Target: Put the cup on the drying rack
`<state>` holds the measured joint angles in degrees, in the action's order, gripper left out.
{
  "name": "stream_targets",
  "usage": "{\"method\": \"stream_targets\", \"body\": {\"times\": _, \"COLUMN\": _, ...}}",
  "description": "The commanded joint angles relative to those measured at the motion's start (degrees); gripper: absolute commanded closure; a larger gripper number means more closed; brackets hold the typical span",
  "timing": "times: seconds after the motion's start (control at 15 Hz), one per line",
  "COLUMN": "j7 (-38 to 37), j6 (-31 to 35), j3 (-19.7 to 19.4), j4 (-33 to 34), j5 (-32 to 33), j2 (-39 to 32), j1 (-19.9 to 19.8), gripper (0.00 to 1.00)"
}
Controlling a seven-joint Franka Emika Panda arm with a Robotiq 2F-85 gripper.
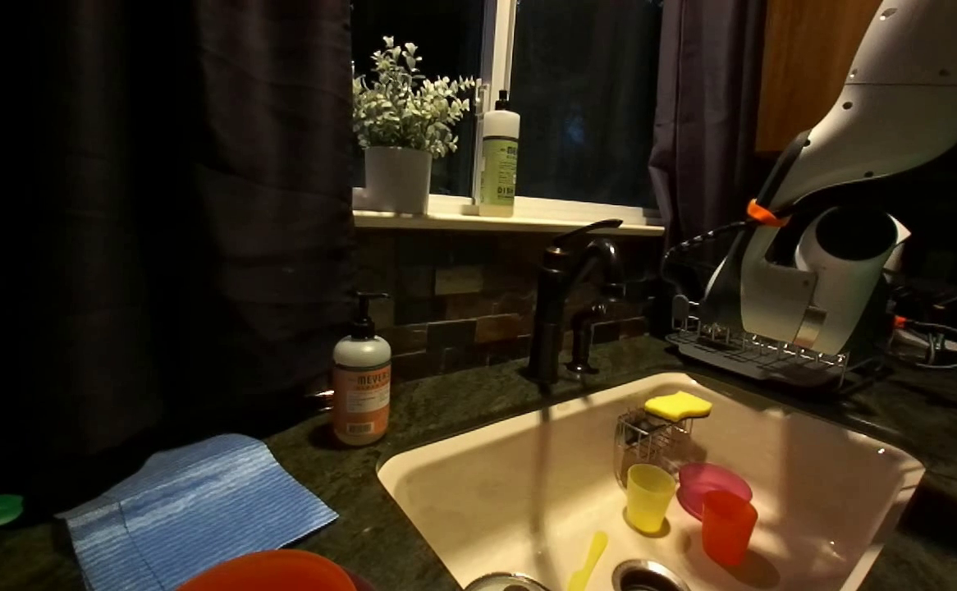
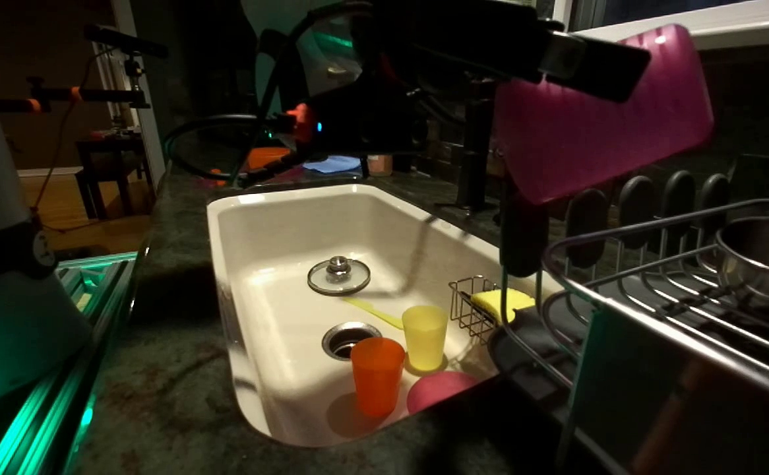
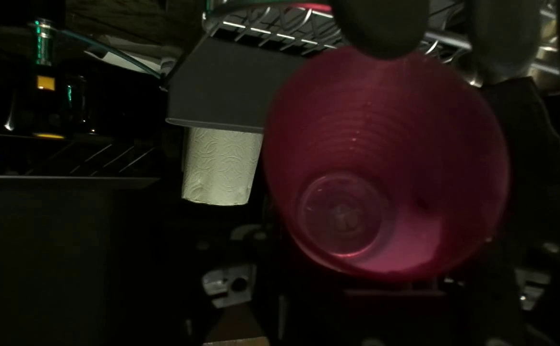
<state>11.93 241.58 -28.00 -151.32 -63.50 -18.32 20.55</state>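
The pink-magenta cup (image 2: 622, 145) is held in the air, tilted on its side, above the prongs of the dark wire drying rack (image 2: 688, 347). My gripper (image 2: 595, 66) is shut on the cup; one dark finger shows across its upper side and the other finger is hidden. In the wrist view I look into the cup's (image 3: 381, 144) open mouth and see its base; the jaws are mostly lost in darkness. Behind it is part of the rack (image 3: 270, 36). In an exterior view the rack (image 1: 762, 365) stands right of the sink, and my arm hides the cup and gripper.
A metal pot (image 2: 764, 264) sits in the rack. The white sink (image 1: 815, 427) holds a yellow cup (image 1: 649, 497), an orange-red cup (image 1: 727, 527), a magenta dish (image 1: 704, 484), a lid (image 2: 338, 280) and a wire caddy with a yellow sponge (image 1: 677, 405). The dark faucet (image 1: 552, 312) stands behind.
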Motion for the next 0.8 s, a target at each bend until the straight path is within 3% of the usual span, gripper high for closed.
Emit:
{"method": "stream_targets", "body": {"times": 0.0, "j7": -3.92, "j6": 0.4, "j3": -4.02, "j4": -0.73, "j5": 0.43, "j2": -4.2, "j1": 4.82, "gripper": 0.55}}
{"method": "stream_targets", "body": {"times": 0.73, "j7": -7.92, "j6": 0.41, "j3": -7.59, "j4": -1.31, "j5": 0.19, "j2": -9.88, "j1": 9.46, "gripper": 0.55}}
